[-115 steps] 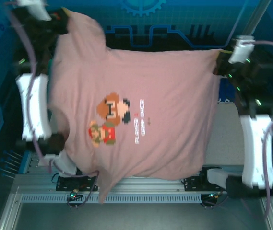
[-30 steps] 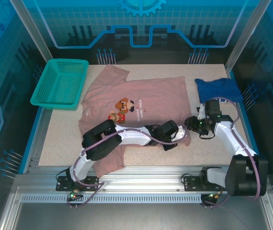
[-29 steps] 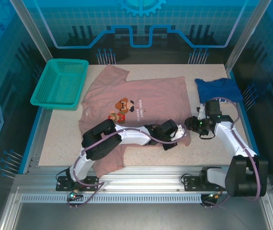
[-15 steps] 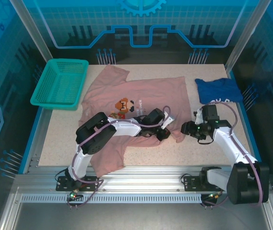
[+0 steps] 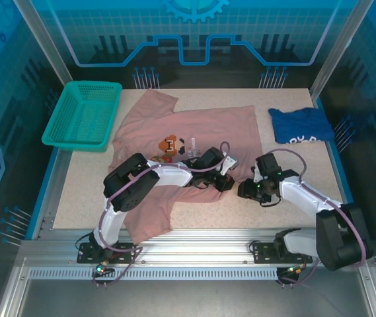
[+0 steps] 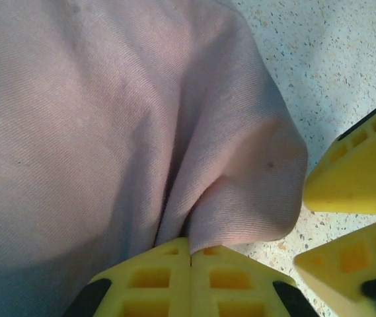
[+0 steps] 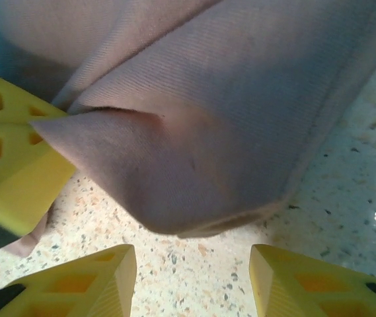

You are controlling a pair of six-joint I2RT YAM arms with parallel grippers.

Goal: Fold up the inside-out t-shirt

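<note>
Between the closed jaws of the left gripper (image 6: 189, 254) I see a fold of the inside-out t-shirt (image 6: 108, 119) pinched tight, the rest spreading ahead of it over the counter (image 5: 75, 178). The right gripper (image 7: 191, 264) stands parted and empty, the fold's edge just ahead of it.

The inside-out t-shirt (image 5: 201, 132) is dusty pink, with a pixelated print (image 5: 170, 146) in brown, red and green. The far-left basket (image 5: 88, 84) is teal. The far-right shirt (image 5: 300, 124) is dark blue with white lettering. The counter (image 5: 82, 191) is speckled beige. The left claw (image 6: 189, 254) and right claw (image 7: 191, 264) are yellow.
</note>
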